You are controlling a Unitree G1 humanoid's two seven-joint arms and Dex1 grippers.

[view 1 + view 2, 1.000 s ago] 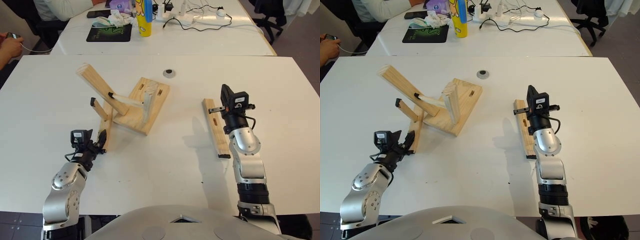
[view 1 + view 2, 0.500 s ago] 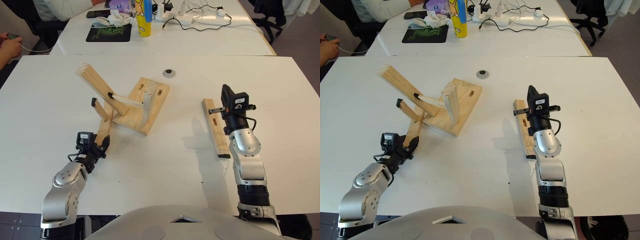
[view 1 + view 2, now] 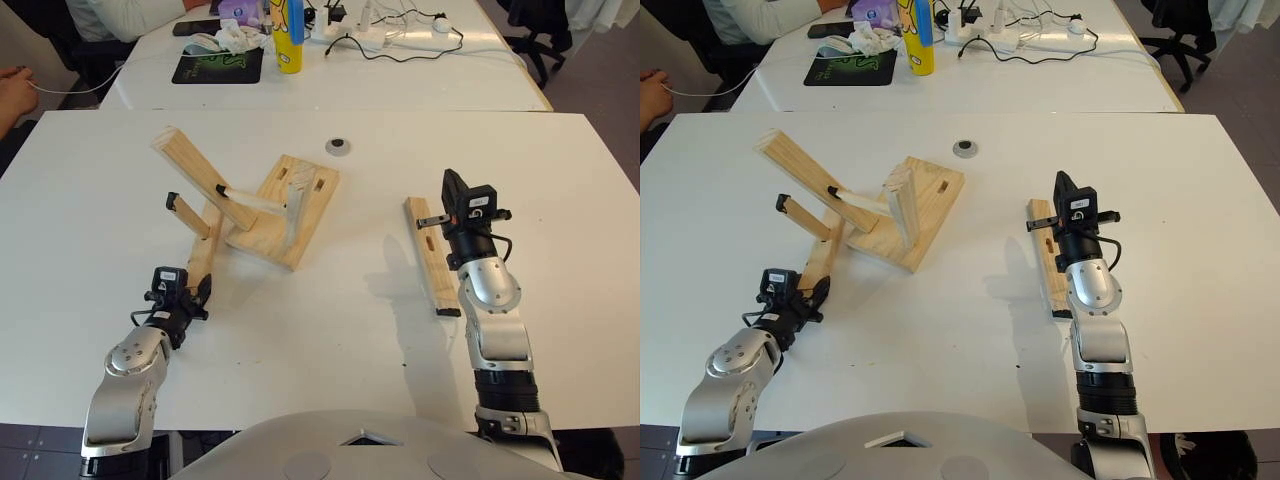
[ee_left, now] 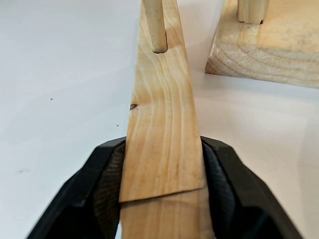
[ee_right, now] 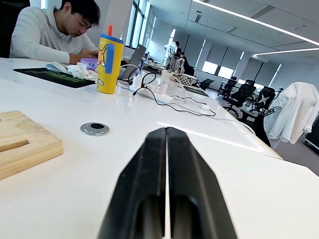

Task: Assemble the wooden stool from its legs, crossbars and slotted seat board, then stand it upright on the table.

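The slotted seat board (image 3: 300, 195) lies tilted in the middle of the table. One wooden leg (image 3: 190, 165) slants up from it to the far left, and a second leg (image 3: 293, 218) stands in it. My left gripper (image 3: 196, 290) is shut on the near end of a third leg (image 4: 162, 99), whose thin crossbar (image 3: 190, 215) rises to a black tip. A loose leg (image 3: 430, 262) lies flat on the right. My right gripper (image 3: 450, 185) hangs just right of that leg's far end, shut on nothing, with its fingers (image 5: 167, 189) pressed together.
A round metal grommet (image 3: 339, 147) sits in the table beyond the seat board. The table behind holds a yellow cup (image 3: 290, 40), a black mat (image 3: 218, 65) and cables (image 3: 400, 35). A person's hand (image 3: 15, 85) shows at the far left edge.
My left gripper has closed on the near end of the leg. The leg's far end and its crossbar have swung a little to the left. The right arm has kept still.
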